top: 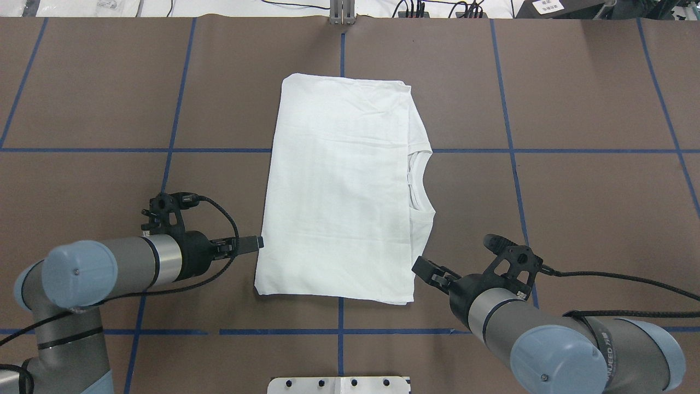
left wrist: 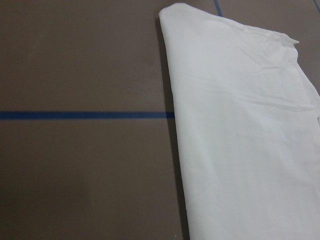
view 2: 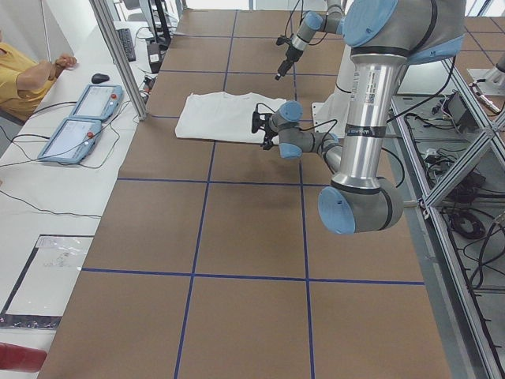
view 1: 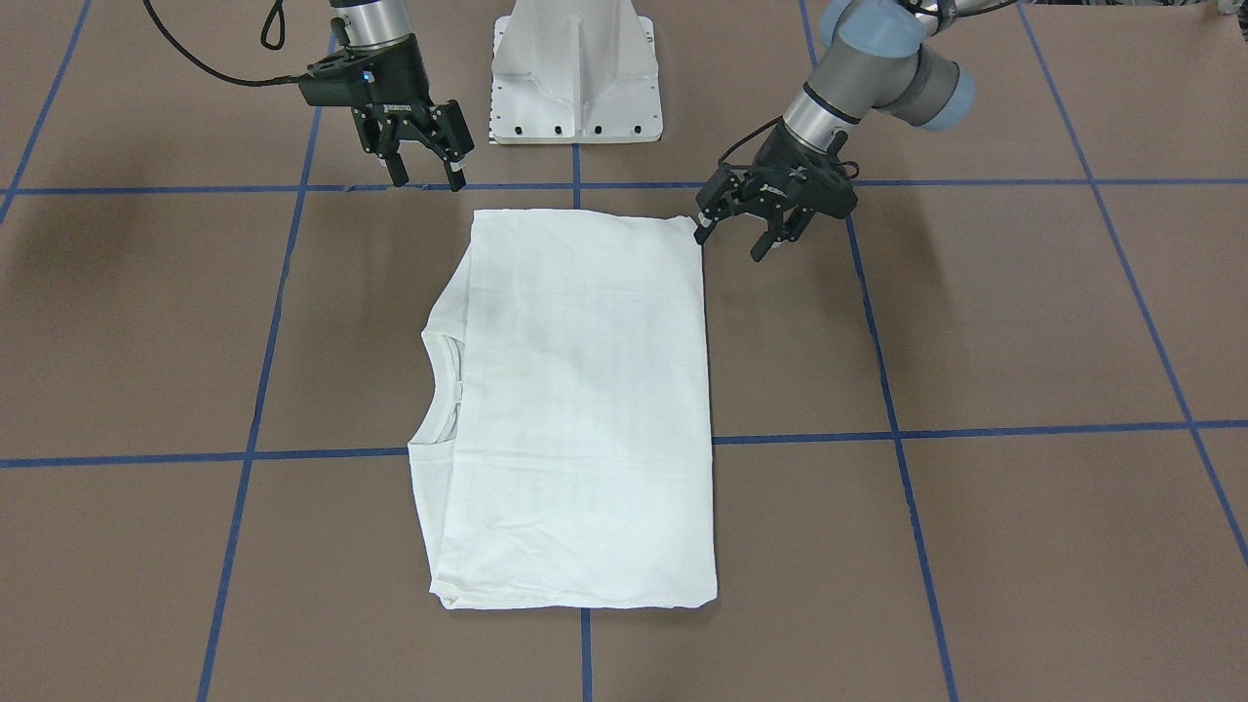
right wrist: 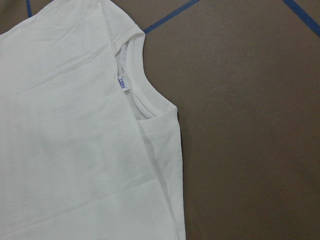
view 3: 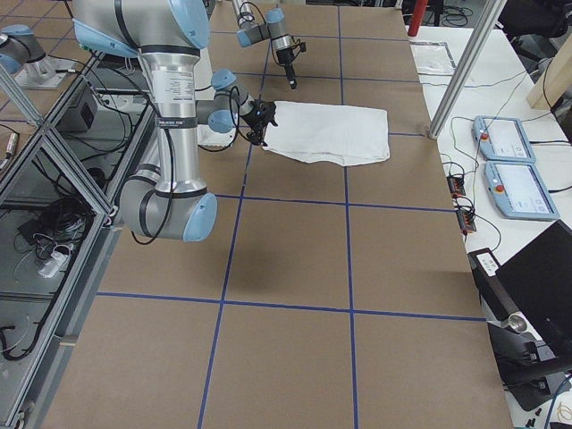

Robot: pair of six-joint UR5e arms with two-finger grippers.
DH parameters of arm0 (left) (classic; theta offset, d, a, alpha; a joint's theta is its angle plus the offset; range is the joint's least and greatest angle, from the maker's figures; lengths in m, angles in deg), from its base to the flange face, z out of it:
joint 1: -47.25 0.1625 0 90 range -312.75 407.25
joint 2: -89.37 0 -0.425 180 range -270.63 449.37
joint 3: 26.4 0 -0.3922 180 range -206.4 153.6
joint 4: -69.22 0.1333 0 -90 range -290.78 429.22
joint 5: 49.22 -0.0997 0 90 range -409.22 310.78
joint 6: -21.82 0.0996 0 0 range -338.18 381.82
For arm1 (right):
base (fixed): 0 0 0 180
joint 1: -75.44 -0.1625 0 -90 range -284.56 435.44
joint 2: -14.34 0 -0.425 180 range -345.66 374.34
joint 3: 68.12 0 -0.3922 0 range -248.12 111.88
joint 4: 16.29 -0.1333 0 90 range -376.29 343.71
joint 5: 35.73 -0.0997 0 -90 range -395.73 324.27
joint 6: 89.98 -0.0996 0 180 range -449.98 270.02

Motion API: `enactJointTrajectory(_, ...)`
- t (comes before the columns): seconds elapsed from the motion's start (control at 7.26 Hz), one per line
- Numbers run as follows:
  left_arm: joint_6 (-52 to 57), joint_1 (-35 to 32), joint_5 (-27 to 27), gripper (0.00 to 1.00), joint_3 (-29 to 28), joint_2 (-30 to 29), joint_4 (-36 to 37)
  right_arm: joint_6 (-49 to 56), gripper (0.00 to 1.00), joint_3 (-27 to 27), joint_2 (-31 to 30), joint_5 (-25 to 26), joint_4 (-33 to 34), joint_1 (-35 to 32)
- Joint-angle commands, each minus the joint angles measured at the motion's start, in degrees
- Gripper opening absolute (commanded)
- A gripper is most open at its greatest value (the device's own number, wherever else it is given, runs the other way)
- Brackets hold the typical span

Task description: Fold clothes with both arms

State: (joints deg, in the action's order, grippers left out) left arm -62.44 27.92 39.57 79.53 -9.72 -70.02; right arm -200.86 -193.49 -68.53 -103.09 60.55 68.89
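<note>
Brown covering marked with a grid of blue tape lines (top: 109, 149) spreads over the counter (top: 574, 208). Seen from behind the robot, the left arm (top: 126, 262) comes in at the near left and reaches toward the middle. The left end effector (view 1: 733, 239) has its fingers spread wide and holds nothing. One fingertip (view 1: 706, 220) lies just beside the shirt's near left corner, and I cannot tell whether it touches the cloth. The left wrist camera looks along the shirt's long left edge, which lies flat on the covering with a tape line running under it.

In the middle of the counter lies the white shirt (top: 339, 191), folded into a tall rectangle and flat but for a few light creases. Its left edge is one straight fold. Its right side shows stacked layers and the ribbed collar (top: 422, 180), which opens toward the robot's right. A small label (right wrist: 122, 81) sits inside the neck.

Further right, the right end effector (view 1: 427, 180) hangs near the shirt's near right corner, apart from the cloth, its fingers also spread wide and empty. The right arm (top: 547, 339) runs back from it to the near right edge, with a black cable (top: 629, 279) trailing from the wrist.
</note>
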Motion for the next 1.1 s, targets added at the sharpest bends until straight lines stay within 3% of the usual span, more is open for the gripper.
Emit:
enactJointTrajectory(0.0, -1.4, 4.4, -2.4, 1.00, -0.5, -0.8, 0.1, -0.6, 1.00, 0.3, -0.1, 0.9, -0.2, 0.7)
enactJointTrajectory(0.96, -1.3, 6.2, -2.2, 0.98, -3.7, -3.8, 0.2, -0.6, 1.00, 0.7, -0.1, 1.4, -0.2, 1.3)
